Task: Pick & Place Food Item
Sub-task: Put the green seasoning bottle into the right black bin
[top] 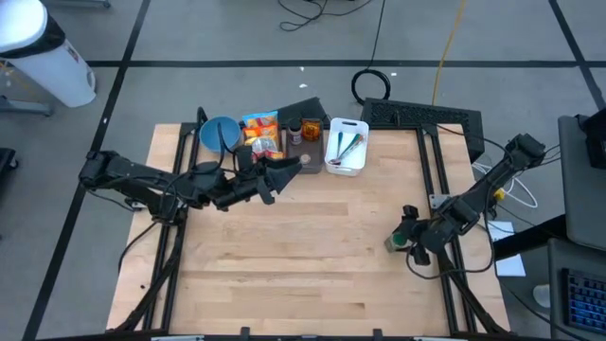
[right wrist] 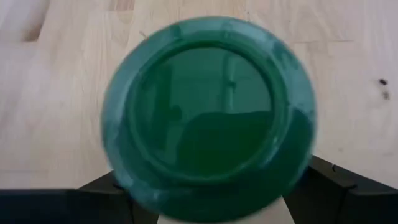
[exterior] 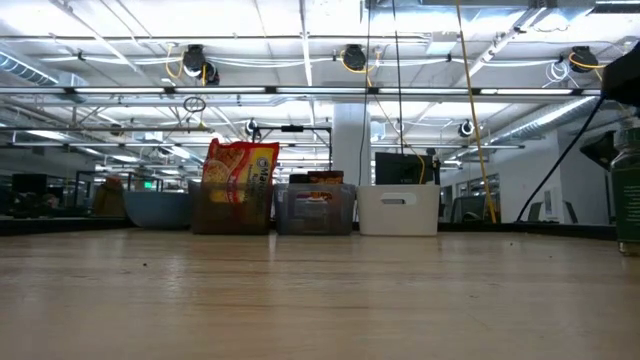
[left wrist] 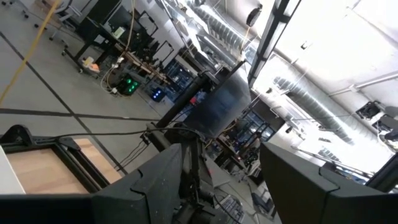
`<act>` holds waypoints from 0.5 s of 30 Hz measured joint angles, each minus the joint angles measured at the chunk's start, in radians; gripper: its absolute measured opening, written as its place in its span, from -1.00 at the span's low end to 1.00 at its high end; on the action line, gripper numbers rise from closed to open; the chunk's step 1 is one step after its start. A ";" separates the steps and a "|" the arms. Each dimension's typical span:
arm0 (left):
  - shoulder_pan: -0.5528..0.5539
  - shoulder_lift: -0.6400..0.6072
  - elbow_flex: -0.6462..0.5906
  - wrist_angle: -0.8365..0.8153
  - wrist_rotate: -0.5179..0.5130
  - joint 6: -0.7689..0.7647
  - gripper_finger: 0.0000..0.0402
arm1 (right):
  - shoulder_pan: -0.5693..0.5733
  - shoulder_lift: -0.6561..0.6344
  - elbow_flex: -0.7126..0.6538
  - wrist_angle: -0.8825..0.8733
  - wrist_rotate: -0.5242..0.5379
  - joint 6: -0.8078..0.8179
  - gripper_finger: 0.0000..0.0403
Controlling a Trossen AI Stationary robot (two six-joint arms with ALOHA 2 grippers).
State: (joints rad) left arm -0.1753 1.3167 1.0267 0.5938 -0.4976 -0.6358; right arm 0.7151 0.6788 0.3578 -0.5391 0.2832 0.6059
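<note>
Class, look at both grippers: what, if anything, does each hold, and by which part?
The right gripper holds nothing yet; it is open around a green jar, fingers flanking it. The left gripper, raised near the bins, holds nothing.

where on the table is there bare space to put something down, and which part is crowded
The wide bare stretch of the wooden table runs from the left gripper toward the near edge, and across to the right gripper, which is open around a green container. Crowded: the far edge, where the blue bowl, snack bag, dark bin and white bin stand in a row.
</note>
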 joint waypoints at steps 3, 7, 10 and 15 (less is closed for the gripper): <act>0.000 0.000 0.000 0.000 0.000 -0.001 0.13 | 0.000 0.000 -0.034 0.044 -0.001 0.018 0.29; 0.000 0.000 0.000 0.000 0.001 -0.002 0.13 | 0.000 0.000 -0.072 0.126 0.001 0.046 0.29; 0.000 0.000 0.000 0.000 0.001 -0.001 0.13 | 0.000 0.000 -0.084 0.177 0.002 0.047 0.29; 0.000 0.000 0.000 0.000 0.001 -0.001 0.13 | 0.000 0.000 -0.096 0.188 0.029 0.036 0.29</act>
State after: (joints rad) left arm -0.1753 1.3167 1.0267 0.5938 -0.4965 -0.6373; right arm 0.7147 0.6788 0.2621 -0.3516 0.3120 0.6423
